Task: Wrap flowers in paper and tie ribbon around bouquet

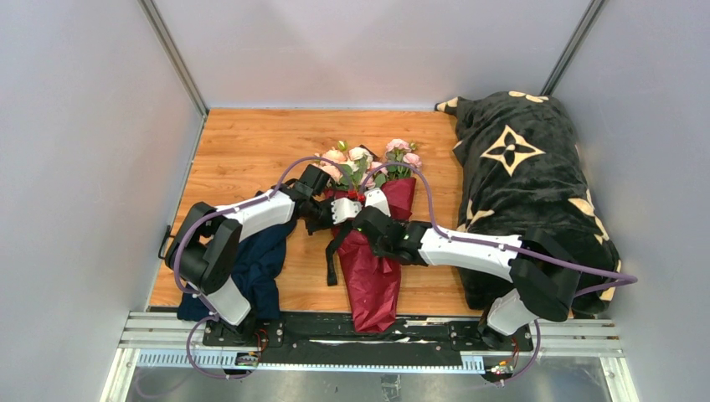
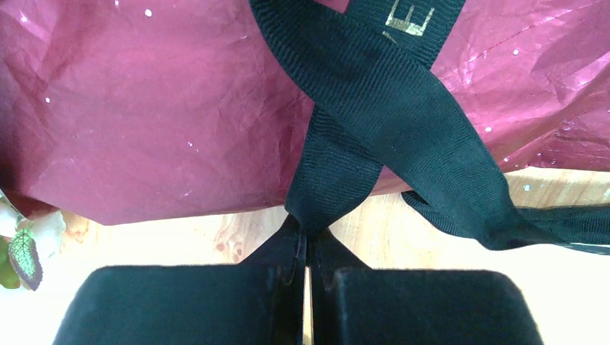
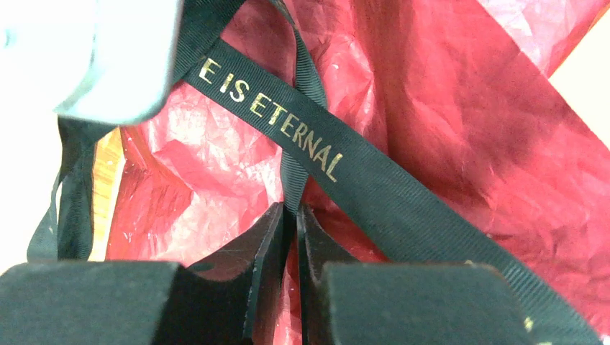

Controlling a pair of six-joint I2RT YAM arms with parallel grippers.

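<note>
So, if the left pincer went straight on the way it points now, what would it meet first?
The left pincer is shut on the ribbon, so it meets that first, where two strands cross just ahead; the burgundy paper lies right behind. Depth between them is unclear.

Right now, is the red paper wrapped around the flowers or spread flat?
Wrapped: the paper forms a cone around the flowers, whose pink blooms poke out its far end.

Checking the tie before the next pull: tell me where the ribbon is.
In the top view the ribbon crosses the burgundy paper mid-table, just nearer than the flowers; the left gripper and right gripper each pinch a strand.
</note>
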